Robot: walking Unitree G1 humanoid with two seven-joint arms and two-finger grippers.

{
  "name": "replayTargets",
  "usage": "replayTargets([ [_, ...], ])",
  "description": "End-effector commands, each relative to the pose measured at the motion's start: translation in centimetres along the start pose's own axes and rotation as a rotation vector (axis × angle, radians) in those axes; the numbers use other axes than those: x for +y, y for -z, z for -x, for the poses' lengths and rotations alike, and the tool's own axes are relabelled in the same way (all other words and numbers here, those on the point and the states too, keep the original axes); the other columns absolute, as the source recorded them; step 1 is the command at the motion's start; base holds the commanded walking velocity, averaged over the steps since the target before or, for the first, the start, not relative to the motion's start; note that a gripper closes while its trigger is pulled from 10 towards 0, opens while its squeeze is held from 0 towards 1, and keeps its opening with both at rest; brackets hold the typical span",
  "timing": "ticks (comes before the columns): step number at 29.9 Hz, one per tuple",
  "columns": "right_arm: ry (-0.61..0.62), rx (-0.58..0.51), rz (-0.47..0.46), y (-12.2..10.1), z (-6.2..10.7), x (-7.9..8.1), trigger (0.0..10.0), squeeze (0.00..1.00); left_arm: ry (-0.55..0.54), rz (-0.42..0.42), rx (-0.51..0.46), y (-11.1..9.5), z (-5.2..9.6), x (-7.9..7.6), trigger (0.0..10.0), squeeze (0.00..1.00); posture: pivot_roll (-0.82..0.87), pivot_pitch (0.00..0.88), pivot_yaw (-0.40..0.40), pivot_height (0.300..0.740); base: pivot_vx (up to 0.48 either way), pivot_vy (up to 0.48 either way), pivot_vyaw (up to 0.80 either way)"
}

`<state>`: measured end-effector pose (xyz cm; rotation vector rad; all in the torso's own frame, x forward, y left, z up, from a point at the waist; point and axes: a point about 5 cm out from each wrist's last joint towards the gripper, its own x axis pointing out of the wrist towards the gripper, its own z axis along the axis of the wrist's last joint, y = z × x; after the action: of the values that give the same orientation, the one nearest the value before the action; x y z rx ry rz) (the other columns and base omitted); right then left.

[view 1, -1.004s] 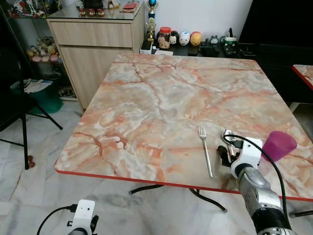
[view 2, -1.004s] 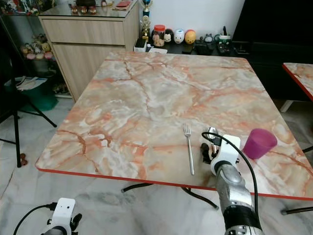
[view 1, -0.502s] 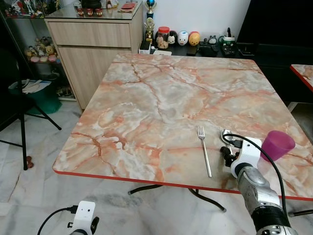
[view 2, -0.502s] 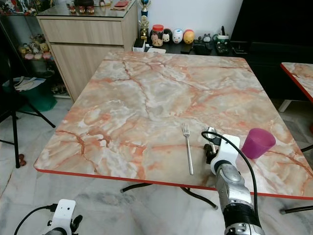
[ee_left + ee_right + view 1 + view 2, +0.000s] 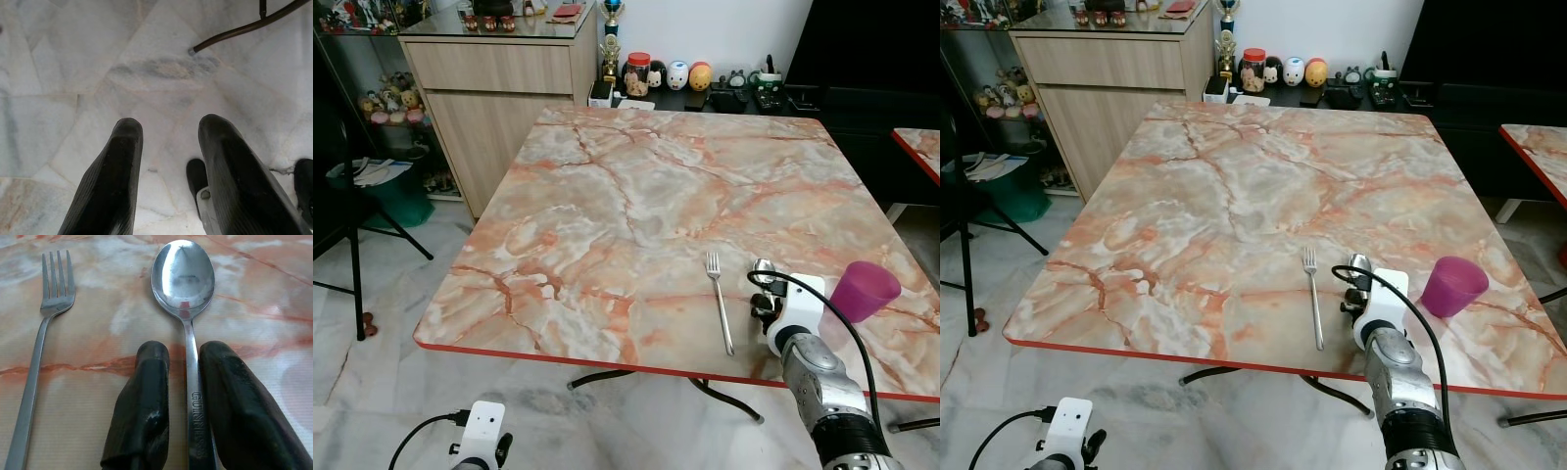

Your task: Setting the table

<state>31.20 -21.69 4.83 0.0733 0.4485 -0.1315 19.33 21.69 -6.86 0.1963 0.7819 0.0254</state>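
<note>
A silver spoon (image 5: pixel 182 276) lies flat on the marble table (image 5: pixel 607 196) near its front right edge, just right of a silver fork (image 5: pixel 49 303) and parallel to it. My right gripper (image 5: pixel 183 350) rests low over the spoon's handle. Its fingers are a little apart, with the handle lying between them and touching one finger only. In the eye views the same gripper (image 5: pixel 762 299) sits beside the fork (image 5: pixel 718 304), with the spoon's bowl (image 5: pixel 763 266) showing beyond it. My left gripper (image 5: pixel 166 127) hangs open over the floor, below the table's height.
A purple cup (image 5: pixel 864 290) stands upright on the table to the right of my right arm. A wooden cabinet (image 5: pixel 499 88) and a low shelf with small figures (image 5: pixel 675 76) stand behind the table. A second table's corner (image 5: pixel 920 147) is at the right.
The view has shifted slightly. The right gripper, spoon and fork keep the same places relative to each other.
</note>
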Motion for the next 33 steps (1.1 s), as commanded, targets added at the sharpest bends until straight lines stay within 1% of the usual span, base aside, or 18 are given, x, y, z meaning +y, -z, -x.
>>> replayTargets([
  [1, 0.004, 0.055, 0.017, 1.2, 0.2, -0.2, 0.0, 0.0, 0.0, -0.011, 0.03, 0.7, 0.2, 0.0, 10.0, 0.0, -0.01, 0.0, -0.041, 0.74, 0.0, 0.0, 0.0],
  [14, 0.021, 0.02, 0.055, 0.5, 0.2, -0.1, 0.0, 0.0, -0.001, -0.001, 0.033, 0.7, 0.2, 0.0, 10.0, 0.0, -0.01, 0.0, -0.042, 0.74, 0.0, 0.0, 0.0],
  [16, 0.047, -0.016, 0.073, 0.0, 0.3, -0.3, 0.0, 0.0, -0.001, -0.002, 0.028, 0.6, 0.1, -0.1, 10.0, 0.0, -0.01, 0.0, -0.04, 0.74, 0.0, 0.0, 0.0],
  [17, 0.047, -0.016, 0.073, 0.0, 0.3, -0.3, 0.0, 0.0, -0.001, -0.002, 0.028, 0.6, 0.1, -0.1, 10.0, 0.0, -0.01, 0.0, -0.04, 0.74, 0.0, 0.0, 0.0],
  [18, 0.071, -0.063, 0.088, -0.7, 0.4, -0.6, 0.0, 0.0, -0.002, -0.002, 0.024, 0.5, 0.1, -0.1, 10.0, 0.0, -0.01, 0.0, -0.039, 0.74, 0.0, 0.0, 0.0],
  [19, 0.078, -0.082, 0.091, -0.9, 0.4, -0.6, 0.0, 0.0, -0.002, -0.002, 0.023, 0.5, 0.1, -0.1, 10.0, 0.0, -0.01, 0.0, -0.039, 0.74, 0.0, 0.0, 0.0],
  [20, 0.091, -0.126, 0.102, -1.6, 0.5, -0.7, 3.2, 0.0, -0.002, -0.003, 0.022, 0.5, 0.1, -0.1, 10.0, 0.0, -0.01, 0.0, -0.037, 0.74, 0.0, 0.0, 0.0],
  [21, 0.097, -0.148, 0.109, -1.9, 0.6, -0.7, 3.2, 0.0, -0.002, -0.003, 0.022, 0.4, 0.1, 0.0, 10.0, 0.0, -0.01, 0.0, -0.037, 0.74, 0.0, 0.0, 0.0],
  [22, 0.111, -0.208, 0.117, -2.8, 0.8, -0.8, 10.0, 0.0, -0.002, -0.004, 0.019, 0.4, 0.1, 0.0, 10.0, 0.0, -0.01, 0.0, -0.037, 0.74, 0.0, 0.0, 0.0],
  [26, 0.108, -0.302, 0.107, -4.2, 1.2, -0.6, 10.0, 0.0, -0.001, -0.007, 0.017, 0.3, 0.0, -0.1, 10.0, 0.0, -0.01, 0.0, -0.035, 0.74, 0.0, 0.0, 0.0],
  [27, 0.108, -0.302, 0.107, -4.2, 1.2, -0.6, 10.0, 0.0, -0.001, -0.007, 0.017, 0.3, 0.0, -0.1, 10.0, 0.0, -0.01, 0.0, -0.035, 0.74, 0.0, 0.0, 0.0],
  [28, 0.101, -0.346, 0.118, -4.7, 1.4, -0.4, 10.0, 0.0, 0.001, -0.007, 0.015, 0.3, 0.0, -0.2, 10.0, 0.0, -0.01, 0.0, -0.036, 0.74, 0.0, 0.0, 0.0],
  [30, 0.089, -0.392, 0.114, -5.2, 1.6, -0.2, 10.0, 0.0, 0.004, -0.006, 0.013, 0.2, 0.0, -0.4, 10.0, 0.0, -0.01, 0.0, -0.036, 0.74, 0.0, 0.0, 0.0],
  [31, 0.087, -0.436, 0.112, -5.8, 1.9, -0.1, 10.0, 0.0, 0.006, -0.005, 0.011, 0.2, 0.0, -0.5, 10.0, 0.0, -0.01, 0.0, -0.037, 0.74, 0.0, 0.0, 0.0],
  [33, 0.065, -0.486, 0.129, -6.5, 2.2, 0.2, 10.0, 0.0, 0.007, -0.005, 0.009, 0.1, 0.0, -0.6, 10.0, 0.0, -0.01, 0.0, -0.037, 0.74, 0.0, 0.0, 0.0],
])
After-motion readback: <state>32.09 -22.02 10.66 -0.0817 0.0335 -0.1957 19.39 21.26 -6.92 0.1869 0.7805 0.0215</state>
